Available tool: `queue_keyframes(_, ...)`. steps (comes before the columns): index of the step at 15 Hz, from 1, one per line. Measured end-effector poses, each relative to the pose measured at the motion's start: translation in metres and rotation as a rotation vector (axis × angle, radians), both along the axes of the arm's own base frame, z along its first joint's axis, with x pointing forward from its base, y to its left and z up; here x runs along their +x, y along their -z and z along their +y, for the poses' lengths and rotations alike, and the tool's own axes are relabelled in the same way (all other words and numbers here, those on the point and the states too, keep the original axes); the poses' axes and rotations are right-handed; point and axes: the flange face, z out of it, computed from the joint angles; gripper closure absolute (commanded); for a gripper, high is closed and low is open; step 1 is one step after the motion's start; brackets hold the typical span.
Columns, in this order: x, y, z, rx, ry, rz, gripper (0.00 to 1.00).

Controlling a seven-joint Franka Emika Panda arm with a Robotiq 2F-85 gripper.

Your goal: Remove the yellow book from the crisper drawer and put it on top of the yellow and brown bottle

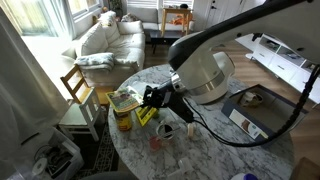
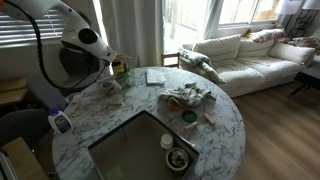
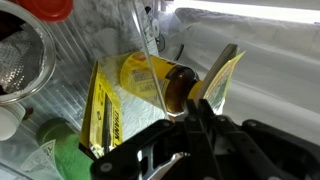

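My gripper (image 3: pixel 197 106) is shut on the lower edge of the yellow book (image 3: pixel 226 72), which I see edge-on and tilted in the wrist view. The book leans against the yellow and brown bottle (image 3: pixel 178 88), a jar with a yellow lid and an amber body. A clear plastic wall (image 3: pixel 150 45) crosses in front of the jar. In an exterior view the gripper (image 1: pixel 150 98) is beside the jar (image 1: pixel 122 120), and the book (image 1: pixel 122 98) lies over the jar's top. In an exterior view the gripper (image 2: pixel 117 68) is at the table's far edge, and the book is hard to tell there.
A bright yellow item with black marks (image 3: pixel 100 112) stands beside the jar. A metal strainer (image 3: pixel 15 65), a red lid (image 3: pixel 45 8) and a green object (image 3: pixel 62 155) are close by. The marble table has an open box (image 2: pixel 135 150) and clutter (image 2: pixel 186 97) on it. A wooden chair (image 1: pixel 76 92) stands at the table's edge.
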Motion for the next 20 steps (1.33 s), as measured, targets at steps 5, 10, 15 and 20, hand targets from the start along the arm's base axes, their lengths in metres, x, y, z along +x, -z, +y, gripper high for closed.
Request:
queue_keyframes(5,-0.007,0.010,0.002,-0.004,-0.047,-0.009,0.98)
queue_keyframes(10,-0.012,0.011,0.009,0.045,-0.020,-0.013,0.98)
queue_keyframes(15,-0.016,0.016,0.016,0.070,-0.015,-0.005,0.98)
queue_keyframes(20,-0.017,0.022,0.017,0.070,-0.018,0.003,0.98)
